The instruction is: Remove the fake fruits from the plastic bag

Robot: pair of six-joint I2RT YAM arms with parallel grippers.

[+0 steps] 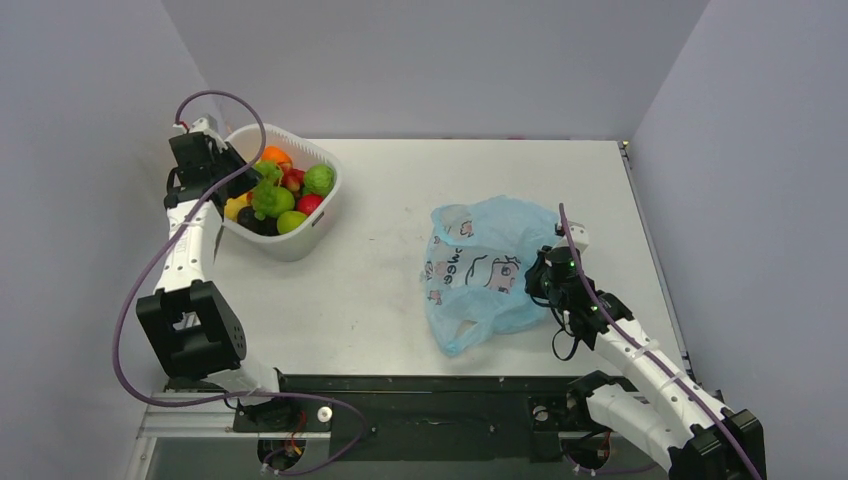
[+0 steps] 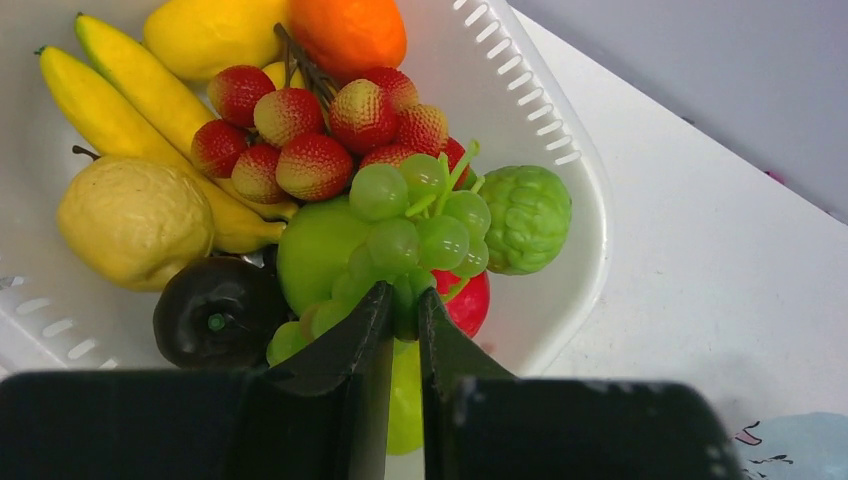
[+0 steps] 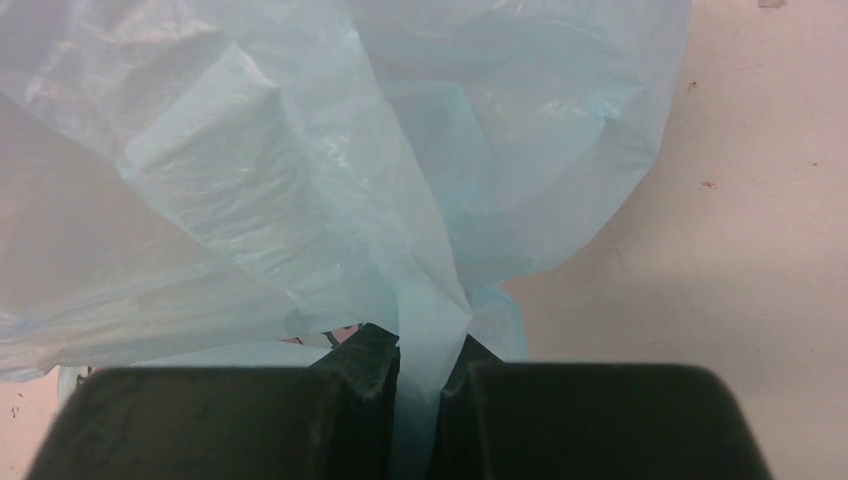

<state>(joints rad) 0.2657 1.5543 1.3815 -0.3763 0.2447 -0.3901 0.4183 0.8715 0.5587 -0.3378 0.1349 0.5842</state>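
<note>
Top view: white basket at the far left of the table, near-left rim masked by the left arm. Left gripper over that rim, jaw state not readable here. Heaped inside: orange at the far side, green grape bunch on top, dark round fruit low at the near side. Plastic bag well apart on the right half of the table, flattened and crumpled, long axis running far to near, narrow end toward the arm bases. Mouth direction and contents not discernible through the film. Right gripper at the bag's right edge, fingertips hidden beneath the wrist. Left wrist view: left gripper closed on the lowest grapes of the green grape bunch, stalk end pointing away from the fingers, bunch lying over a green apple. Around it in the white basket: red lychee bunch, orange cut off at the top edge, bananas, lemon, dark round fruit, a bumpy green fruit against the wall. Right wrist view: right gripper clamped on a gathered fold of the plastic bag, film fanning away from the fingers and filling most of the frame; bare table at right; nothing inside the bag distinguishable.
</note>
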